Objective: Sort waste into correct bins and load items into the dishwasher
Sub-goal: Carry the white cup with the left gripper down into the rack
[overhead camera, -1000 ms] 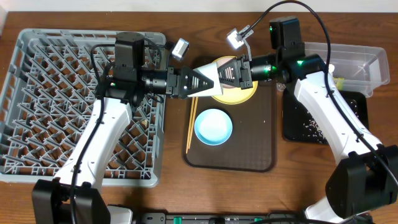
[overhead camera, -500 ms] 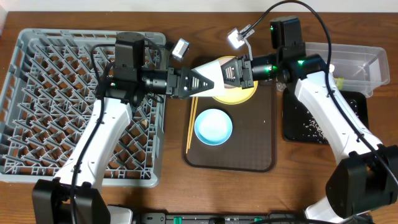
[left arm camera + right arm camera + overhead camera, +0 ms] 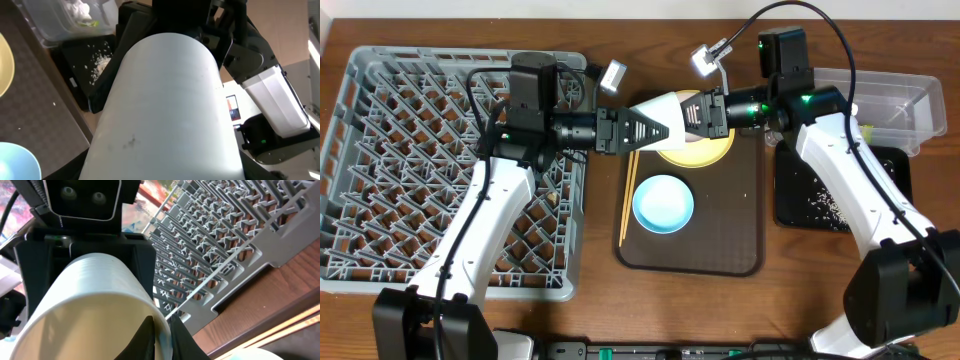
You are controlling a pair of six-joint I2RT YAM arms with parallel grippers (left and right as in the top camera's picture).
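White cup [image 3: 661,108], tipped sideways, smooth outside, faint ridges

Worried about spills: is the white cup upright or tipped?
Tipped on its side: white cup held between left gripper and right gripper, mouth toward the latter.

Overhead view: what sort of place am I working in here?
Likely a staged dish-clearing station on a wooden table: a grey dish rack stands in for the dishwasher, a brown serving tray carries a light blue bowl and yellow plate, and a clear tub serves as bin.
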